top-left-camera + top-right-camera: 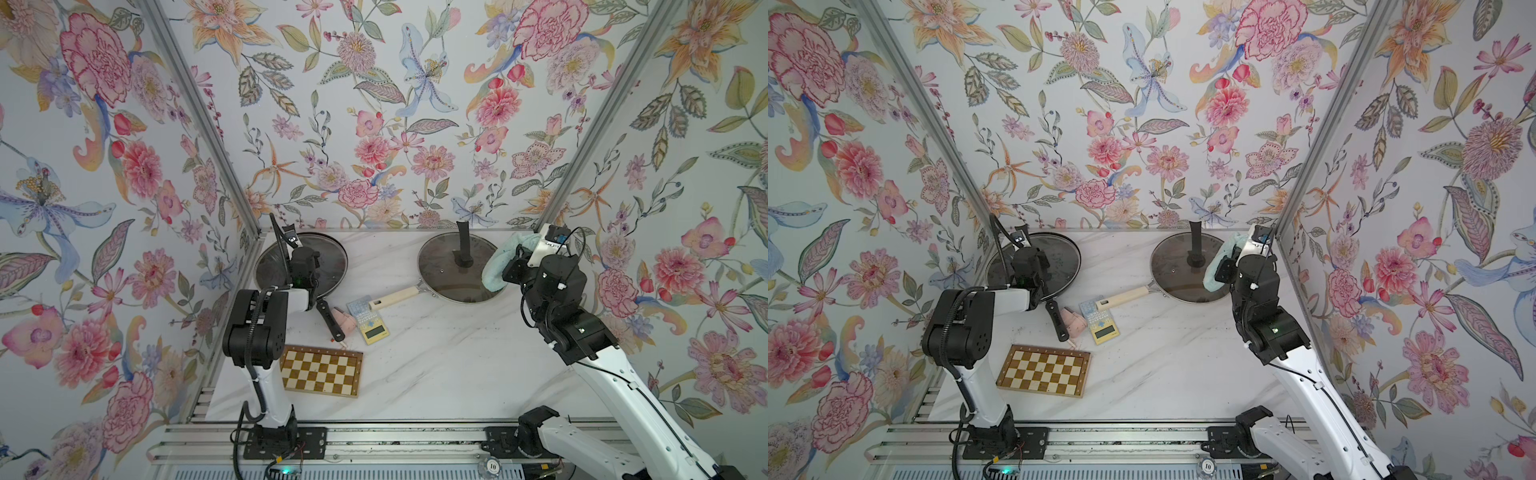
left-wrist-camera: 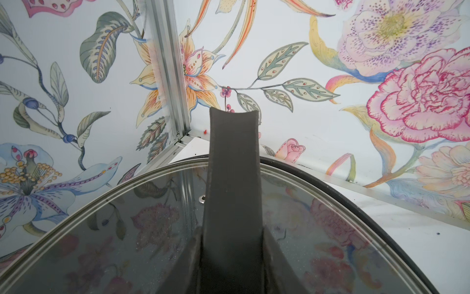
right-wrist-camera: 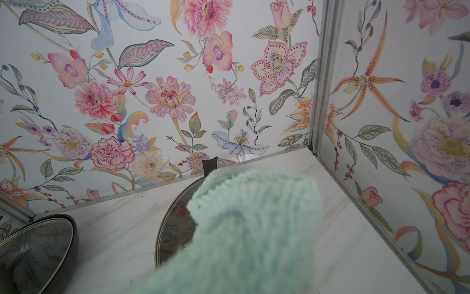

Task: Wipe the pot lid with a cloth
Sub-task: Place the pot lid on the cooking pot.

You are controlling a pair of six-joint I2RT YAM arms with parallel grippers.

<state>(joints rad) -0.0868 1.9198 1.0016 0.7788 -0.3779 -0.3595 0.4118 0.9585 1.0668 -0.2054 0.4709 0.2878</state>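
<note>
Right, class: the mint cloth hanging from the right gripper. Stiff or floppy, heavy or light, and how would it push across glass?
Probably floppy: the cloth droops in rounded folds, holding no straight edge. Likely light for its bulk, judging by its fluffy pile. Pushed over the glass lid, it would probably bunch rather than slide flat.

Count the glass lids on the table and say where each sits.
2. The black pan's lid sits at the back by the left arm; the cream-handled pan's lid sits at the back by the right arm, the cloth held above its edge. None seems hidden.
</note>
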